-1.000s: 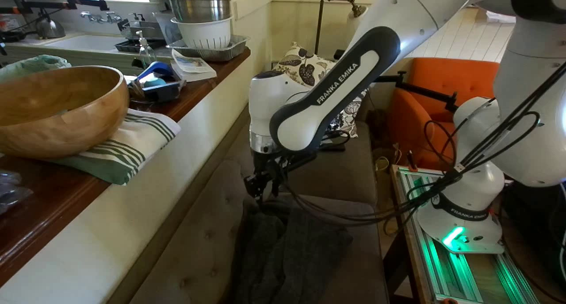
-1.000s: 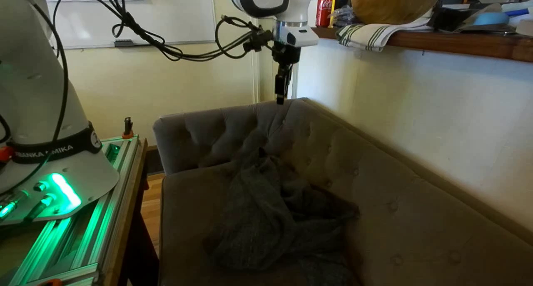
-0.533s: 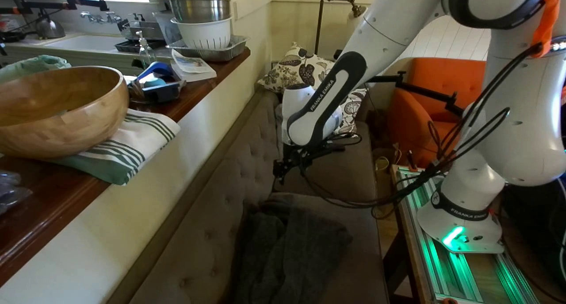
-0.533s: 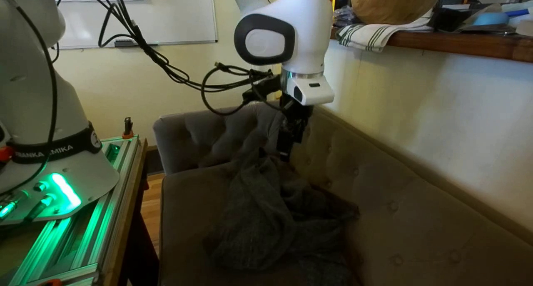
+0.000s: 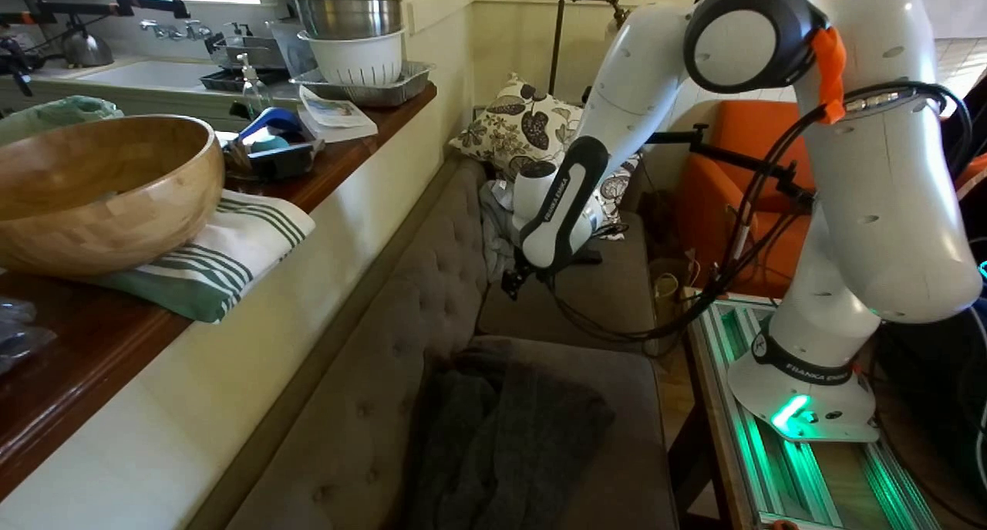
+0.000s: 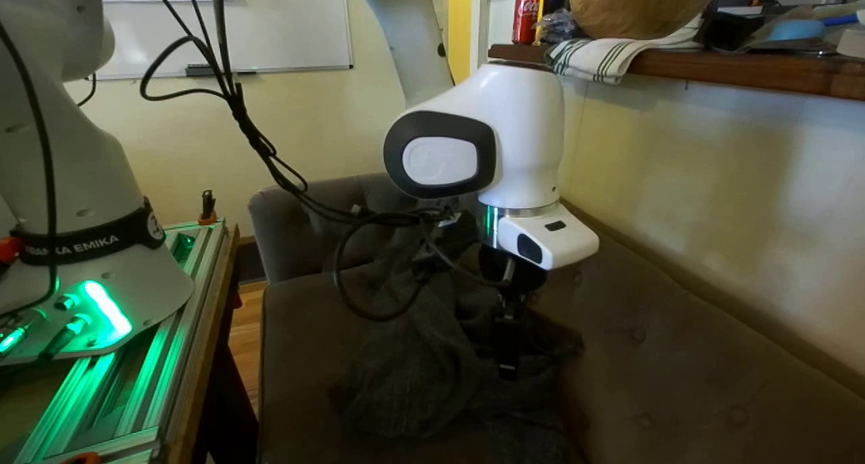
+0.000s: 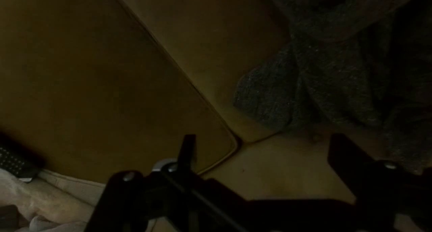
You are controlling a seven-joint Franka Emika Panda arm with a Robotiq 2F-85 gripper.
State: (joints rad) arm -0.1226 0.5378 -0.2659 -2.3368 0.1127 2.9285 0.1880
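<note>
- over the sofa [image 6: 304, 329], a gripper [image 7: 263, 139] is hovering with its tips pointing down, hanging from a white arm [image 5: 636, 90] that is reaching across.
- in the wrist view its fingers [image 7: 188, 151] are standing wide apart, with nothing showing in their hold.
- a dark grey cloth [image 6: 419, 383] is lying rumpled on the sofa, spreading up to the backrest [image 6: 676, 369]; in the wrist view it is filling the upper right, near the fingers but apart from them.
- beyond the fingers in that view, a seam [image 7: 197, 91] is running between two cushions [image 7: 101, 90] and ending at the backrest; a tip dipping there could be catching, so steering clear is seeming wise.
- for any touch on the cloth, going slowly with both tips level is looking the safest way; soft folds are likely giving under a push, and a raised fold is probably offering a better hold than one lying flat.
- cables [image 6: 238, 107] are looping low beside the gripper; minding that slack is looking worthwhile, as a loop could be dragging on the folds.
- at the wrist view's edge, what is looking like a remote [image 7: 15, 164] is lying beside pale fabric [image 7: 50, 198].
- in an exterior view, a patterned pillow [image 5: 513, 129] is leaning beyond the arm, while a wooden bowl [image 5: 116, 214] is resting on a striped towel [image 5: 250, 229] on the ledge [image 5: 100, 352].
</note>
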